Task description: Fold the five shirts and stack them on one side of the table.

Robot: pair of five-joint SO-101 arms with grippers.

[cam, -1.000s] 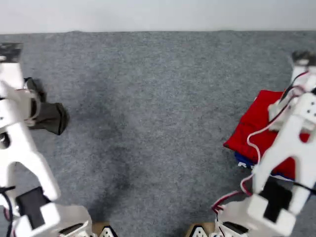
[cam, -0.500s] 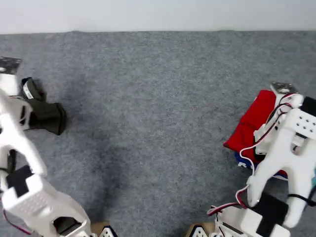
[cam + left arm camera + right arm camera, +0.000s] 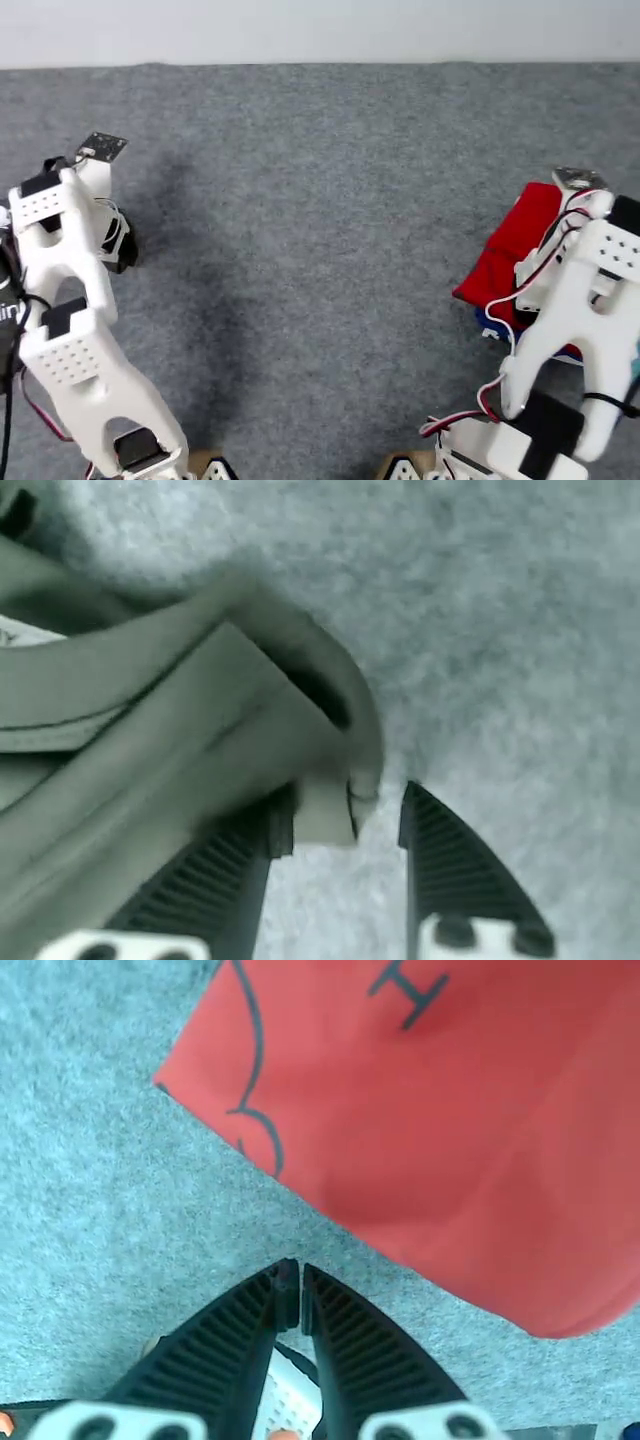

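Note:
A dark grey-green shirt (image 3: 126, 252) lies bunched at the table's left edge, mostly under my left arm (image 3: 70, 230). In the left wrist view my left gripper (image 3: 345, 805) is open right at this shirt (image 3: 150, 720), with a plain fold of the shirt's rim between the fingers. A folded red shirt (image 3: 515, 250) tops a stack at the right edge, with a blue shirt (image 3: 492, 322) peeking out underneath. My right gripper (image 3: 300, 1280) is shut with nothing in it, just off the near edge of the red shirt (image 3: 450, 1120), above bare mat.
The grey felt mat (image 3: 320, 200) covers the whole table, with open room across the middle. A pale wall runs along the far edge. My right arm (image 3: 590, 290) stands over the near part of the stack.
My left arm has swung in from the left edge and now covers most of the dark shirt. My right arm drew back toward the near side, then stayed still.

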